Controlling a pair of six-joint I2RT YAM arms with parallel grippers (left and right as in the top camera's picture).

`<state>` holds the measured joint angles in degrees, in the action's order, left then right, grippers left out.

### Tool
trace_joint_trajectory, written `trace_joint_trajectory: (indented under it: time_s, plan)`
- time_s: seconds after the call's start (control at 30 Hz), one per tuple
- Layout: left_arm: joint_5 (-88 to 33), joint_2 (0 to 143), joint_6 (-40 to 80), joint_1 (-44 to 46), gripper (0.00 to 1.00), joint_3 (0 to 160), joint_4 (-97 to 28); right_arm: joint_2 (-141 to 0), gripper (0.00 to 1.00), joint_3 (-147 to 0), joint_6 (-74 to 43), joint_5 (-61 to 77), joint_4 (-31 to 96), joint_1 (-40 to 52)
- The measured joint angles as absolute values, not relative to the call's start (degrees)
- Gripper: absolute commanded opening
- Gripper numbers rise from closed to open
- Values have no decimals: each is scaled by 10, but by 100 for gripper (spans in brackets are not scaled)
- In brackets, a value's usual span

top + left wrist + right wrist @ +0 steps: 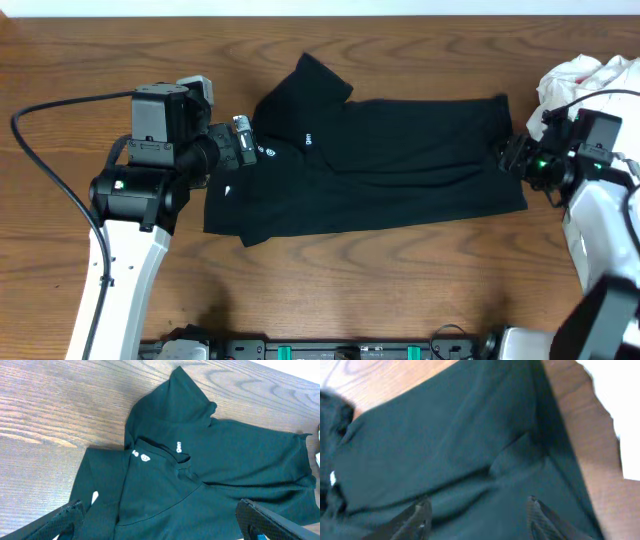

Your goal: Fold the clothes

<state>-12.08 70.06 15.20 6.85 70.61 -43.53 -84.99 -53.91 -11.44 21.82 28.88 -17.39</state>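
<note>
My left gripper (160,529) stands at its widest, holding nothing. Its fingers (55,522) hover high over the shirt (390,165) at the collar (155,455) end, with cloth lying flat beneath them. My right gripper (477,521) is partly open. Its fingers (417,520) are clearly apart and hang just over the fabric at the opposite end, and I see no fold pinched in them.

The shirt lies spread on the table (400,290), its long axis running straight from one of my grippers to the other. The collar is toward my left arm and the bottom edge toward my right. One sleeve (320,75) sticks out on the far side, away from my bases, and the other lies on the near side by my left arm.

So each arm sits at its own end, and neither has to reach. I judge the next fold turns on that axis: each end gets gripped at a corner, then carried either across the shirt or toward the other end.

The white garment (585,75) is heaped just beyond my right wrist, near the shirt but apart from it. No bin or basket shows.
</note>
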Motion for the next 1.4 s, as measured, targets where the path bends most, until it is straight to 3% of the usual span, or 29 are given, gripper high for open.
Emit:
trace_joint_trajectory:
  time_s: [0.23,0.5,0.77,1.0,1.2,1.3,1.37,1.4]
  plan:
    - [-121,701,152,69,98,706,-435,-814,35,-540,-92,200,390,-152]
    - [-121,701,152,69,98,706,-433,-814,36,-552,-73,192,437,-100]
    - [-122,701,152,69,98,706,-412,-815,40,-715,-69,140,561,-46]
    - [-164,702,146,69,98,706,-372,-815,47,-813,-72,103,587,-41]
    - [-213,779,137,69,98,757,-405,-846,45,-867,-72,95,622,-41]
    - [-236,845,126,72,98,804,-466,-881,39,-879,-71,93,653,-41]
    - [-242,882,112,78,99,818,-503,-904,24,-879,-69,93,681,-41]
    - [-243,899,103,82,85,819,-522,-916,12,-878,-67,93,691,-41]
